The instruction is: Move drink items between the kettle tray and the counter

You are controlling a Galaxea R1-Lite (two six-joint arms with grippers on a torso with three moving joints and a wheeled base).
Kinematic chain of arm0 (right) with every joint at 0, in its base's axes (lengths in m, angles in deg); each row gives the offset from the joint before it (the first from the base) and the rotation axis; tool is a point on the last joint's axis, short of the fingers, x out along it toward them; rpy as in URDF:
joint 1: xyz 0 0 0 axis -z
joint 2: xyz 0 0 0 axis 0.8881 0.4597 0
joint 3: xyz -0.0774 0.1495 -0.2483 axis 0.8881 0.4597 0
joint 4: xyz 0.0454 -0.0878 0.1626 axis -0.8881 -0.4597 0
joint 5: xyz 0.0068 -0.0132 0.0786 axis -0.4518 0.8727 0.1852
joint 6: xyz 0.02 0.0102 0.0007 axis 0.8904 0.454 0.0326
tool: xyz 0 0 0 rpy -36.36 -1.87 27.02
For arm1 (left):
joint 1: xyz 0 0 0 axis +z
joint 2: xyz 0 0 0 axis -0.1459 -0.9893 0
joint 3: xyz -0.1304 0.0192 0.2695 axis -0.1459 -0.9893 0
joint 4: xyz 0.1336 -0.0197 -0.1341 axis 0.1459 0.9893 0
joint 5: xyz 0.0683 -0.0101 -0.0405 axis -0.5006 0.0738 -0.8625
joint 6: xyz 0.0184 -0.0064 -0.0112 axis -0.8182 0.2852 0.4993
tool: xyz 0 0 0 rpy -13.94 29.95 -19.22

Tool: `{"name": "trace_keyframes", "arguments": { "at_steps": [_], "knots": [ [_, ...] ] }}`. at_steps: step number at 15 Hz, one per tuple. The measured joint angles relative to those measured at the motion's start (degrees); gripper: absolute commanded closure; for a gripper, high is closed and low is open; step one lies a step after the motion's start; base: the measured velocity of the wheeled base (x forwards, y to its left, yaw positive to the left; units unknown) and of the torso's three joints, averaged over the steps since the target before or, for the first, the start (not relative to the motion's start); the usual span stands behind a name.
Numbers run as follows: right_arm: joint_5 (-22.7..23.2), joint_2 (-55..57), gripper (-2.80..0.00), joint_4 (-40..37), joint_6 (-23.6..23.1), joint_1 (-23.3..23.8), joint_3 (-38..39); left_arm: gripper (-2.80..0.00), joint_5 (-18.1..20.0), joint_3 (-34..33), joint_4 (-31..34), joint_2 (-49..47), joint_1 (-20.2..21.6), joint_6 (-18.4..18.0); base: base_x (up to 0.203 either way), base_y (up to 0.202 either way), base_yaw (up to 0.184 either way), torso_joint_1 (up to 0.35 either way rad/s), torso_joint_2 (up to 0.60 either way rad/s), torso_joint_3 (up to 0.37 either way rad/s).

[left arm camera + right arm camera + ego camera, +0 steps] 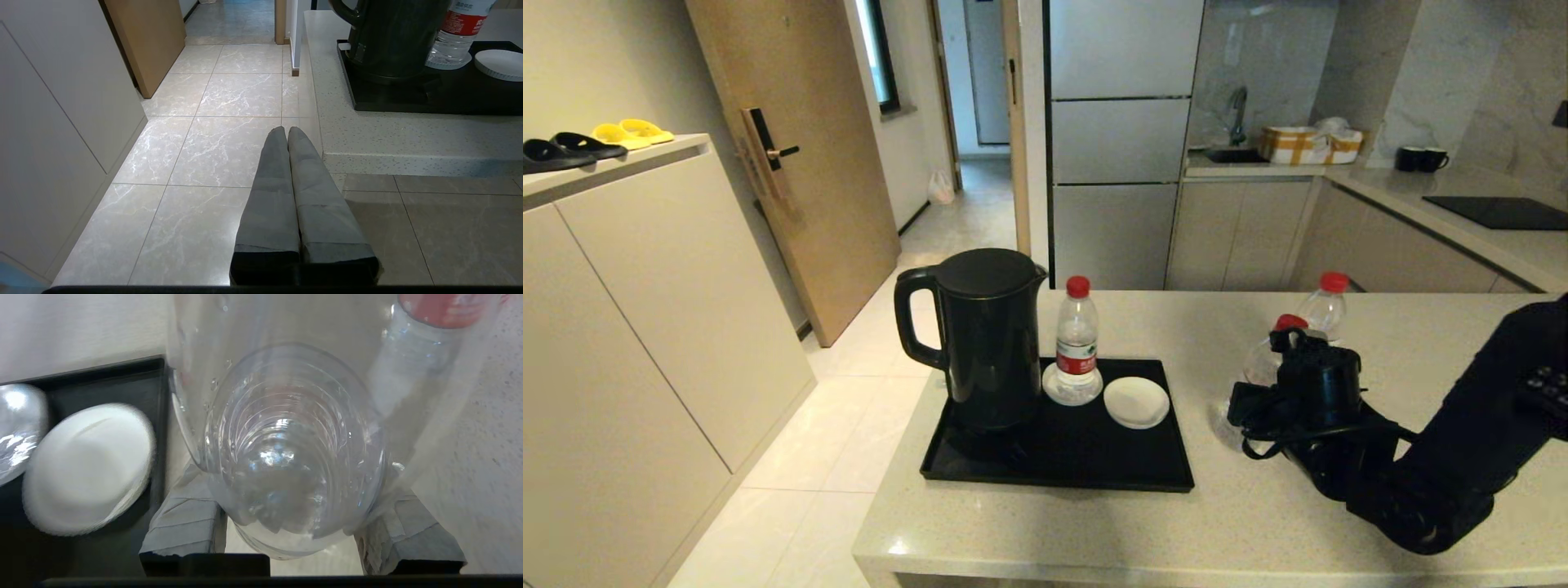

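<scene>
On the counter (1094,531) lies the black kettle tray (1062,465) with the kettle (988,335) at its left. One red-capped water bottle (1076,339) stands on a saucer beside the kettle. To the right of the tray, my right gripper (1258,388) is shut on a second bottle (1270,351), which leans. In the right wrist view that bottle (294,457) fills the gap between the grey fingers (184,526). A third bottle (1323,306) stands on the counter just behind. My left gripper (287,132) hangs shut over the floor, off the counter's near left corner.
An empty white saucer (1136,402) lies on the tray's right side, near the held bottle. Beige cabinets with slippers (596,140) stand at the left. A far worktop carries black mugs (1421,158) and a cooktop panel (1499,212).
</scene>
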Motion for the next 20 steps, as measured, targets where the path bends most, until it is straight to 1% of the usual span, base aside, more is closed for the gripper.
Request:
{"name": "trace_keyframes", "arguments": {
  "at_steps": [1,4,9,11,14,17,20],
  "knots": [
    [0.02,1.57,-2.80,2.55,-1.00,0.20,-0.02,0.00,-0.01,0.00,0.01,0.00,0.00,-0.02,0.000,0.000,0.000,0.000,0.00,0.000],
    [0.11,3.95,-2.80,3.82,-2.72,0.41,0.24,0.00,-0.02,0.00,0.01,0.00,0.00,0.00,0.000,0.000,0.000,0.000,0.00,0.000],
    [0.22,4.30,-2.80,2.78,-3.01,0.43,-0.45,0.00,-0.01,0.00,0.00,0.00,0.00,-0.02,0.000,0.000,0.000,0.000,0.00,0.000],
    [1.19,2.49,-2.80,1.12,-3.82,0.43,-0.25,0.00,-0.01,0.00,0.01,0.00,0.00,-0.02,0.000,0.000,0.000,0.000,0.00,0.000],
    [6.47,-4.34,-2.80,-5.39,-4.41,0.34,0.79,0.00,-0.02,0.00,-0.01,0.00,0.00,-0.02,0.000,0.000,0.000,0.000,0.00,0.000],
    [10.82,-13.30,-2.80,-15.64,-4.42,0.31,-0.13,0.00,0.00,0.00,0.01,0.00,0.02,0.00,0.000,0.000,0.000,0.000,0.00,0.000],
    [15.51,-21.58,-2.80,-22.85,-4.25,0.16,-1.27,0.00,-0.02,0.00,0.01,0.00,0.00,-0.02,0.000,0.000,0.000,0.000,0.00,0.000]
  ]
}}
